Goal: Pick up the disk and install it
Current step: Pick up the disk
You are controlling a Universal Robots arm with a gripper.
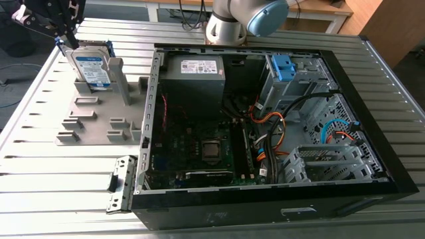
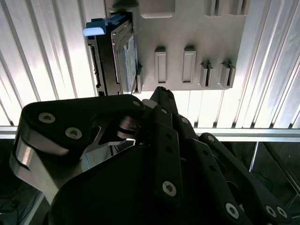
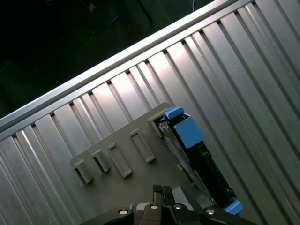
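One disk (image 1: 91, 67): it stands on its edge in a slot of the grey holder (image 1: 86, 124), at the exterior view's left, outside the case (image 1: 265, 211). Its label side faces the room, and the blue frame runs around its edges.
Why upright: I think the holder keeps it on edge so that the top edge is free and can be taken from above.
Gripper (image 1: 52, 22): it hangs just above the disk's upper corner, the one on the exterior view's left. It is very near, but I cannot tell if it touches.
Gripper state: it is together. It is not clamped on the disk; in the second wrist view the disk (image 2: 123, 56) stands free, apart from the black body of the gripper.
First wrist view: the disk (image 3: 197, 150) is seen edge-on, with blue ends, beside the holder's other slots.
Case: it lies on its side on the slatted table (image 1: 40, 164) with the side panel off. In my judgement this is so that the arm can reach inside from above.
Inside the case: a grey box (image 1: 194, 79) with a small white label, a bare blue bracket (image 1: 283, 67), a board and some cables.
Progress: as I judge it, the pick-up is not yet done and nothing is installed.
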